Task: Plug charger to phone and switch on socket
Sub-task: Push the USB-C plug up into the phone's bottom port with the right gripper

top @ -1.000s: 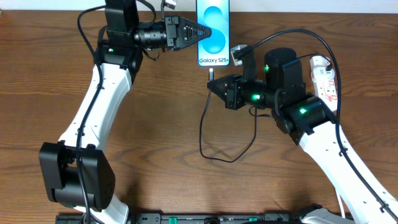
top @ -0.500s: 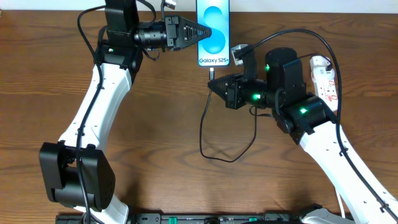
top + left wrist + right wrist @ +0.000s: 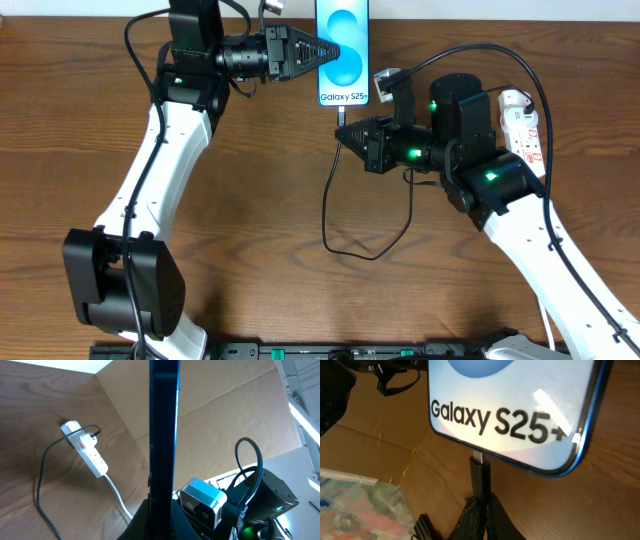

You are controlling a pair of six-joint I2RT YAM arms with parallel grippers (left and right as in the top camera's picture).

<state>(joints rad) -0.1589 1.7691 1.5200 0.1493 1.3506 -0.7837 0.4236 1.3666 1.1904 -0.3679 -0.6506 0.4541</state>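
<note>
The phone (image 3: pixel 342 50) with a blue-cyan screen and "Galaxy S25+" text is held up above the table. My left gripper (image 3: pixel 322 52) is shut on its left side; in the left wrist view the phone (image 3: pixel 164 435) stands edge-on between the fingers. My right gripper (image 3: pixel 343 128) is shut on the charger's small black plug (image 3: pixel 480 476), whose metal tip touches the phone's bottom edge (image 3: pixel 520 415). The thin black cable (image 3: pixel 345 235) loops over the table below. The white socket strip (image 3: pixel 525 125) lies at the right, also seen in the left wrist view (image 3: pixel 87 450).
A thick white cord (image 3: pixel 117 495) runs from the strip. Brown cardboard (image 3: pixel 215 420) lies beyond the table's right edge. The right arm (image 3: pixel 540 230) crosses the right half of the table and the left arm (image 3: pixel 150 170) the left half.
My right gripper has moved slightly up toward the phone with the plug, bringing the tip to the phone's bottom edge. The left gripper and phone have not moved.
</note>
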